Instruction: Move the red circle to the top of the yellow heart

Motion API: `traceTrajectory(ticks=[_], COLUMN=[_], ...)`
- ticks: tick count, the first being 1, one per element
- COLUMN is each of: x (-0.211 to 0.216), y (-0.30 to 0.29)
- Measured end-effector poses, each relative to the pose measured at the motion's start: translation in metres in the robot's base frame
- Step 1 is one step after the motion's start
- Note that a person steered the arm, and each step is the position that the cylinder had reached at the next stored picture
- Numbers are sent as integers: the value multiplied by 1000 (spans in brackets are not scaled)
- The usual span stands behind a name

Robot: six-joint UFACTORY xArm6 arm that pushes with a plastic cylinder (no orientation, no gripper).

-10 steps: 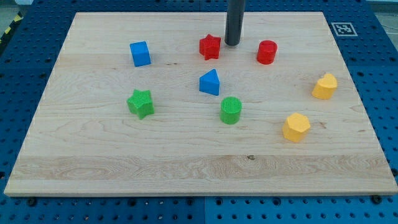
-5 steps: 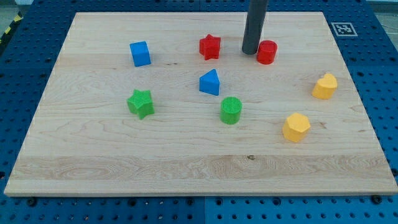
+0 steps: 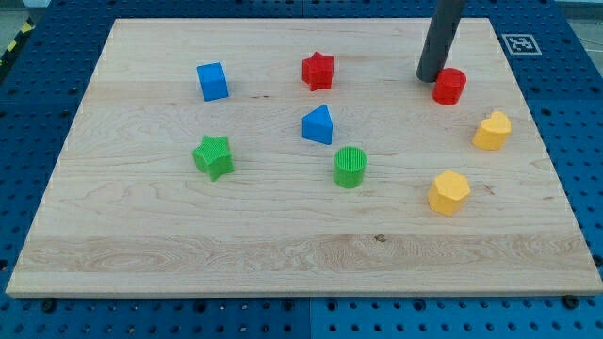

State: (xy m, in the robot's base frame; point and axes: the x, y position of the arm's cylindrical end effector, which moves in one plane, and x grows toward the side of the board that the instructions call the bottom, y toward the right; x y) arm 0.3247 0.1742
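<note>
The red circle (image 3: pixel 449 86) lies near the view's upper right on the wooden board (image 3: pixel 141 235). My tip (image 3: pixel 431 77) touches its left side, slightly above its middle. The yellow heart (image 3: pixel 492 130) lies below and to the right of the red circle, a short gap apart. The rod rises from the tip toward the view's top.
A yellow hexagon (image 3: pixel 449 192) lies below the heart. A red star (image 3: pixel 318 70), a blue triangle (image 3: pixel 318 124), a green circle (image 3: pixel 350 167), a green star (image 3: pixel 214 155) and a blue cube (image 3: pixel 212 81) lie further left. A marker tag (image 3: pixel 520 42) sits at the board's upper right corner.
My tip has moved right from beside the red star, met the red circle and pushed it to the right and slightly down, closer to the yellow heart.
</note>
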Motion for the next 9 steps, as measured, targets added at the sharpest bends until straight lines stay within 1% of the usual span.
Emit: traceTrajectory(ticks=[2, 3, 5, 7, 8, 9], x=[8, 16, 17, 9, 20, 23], y=[-15, -2, 22, 35, 59, 59])
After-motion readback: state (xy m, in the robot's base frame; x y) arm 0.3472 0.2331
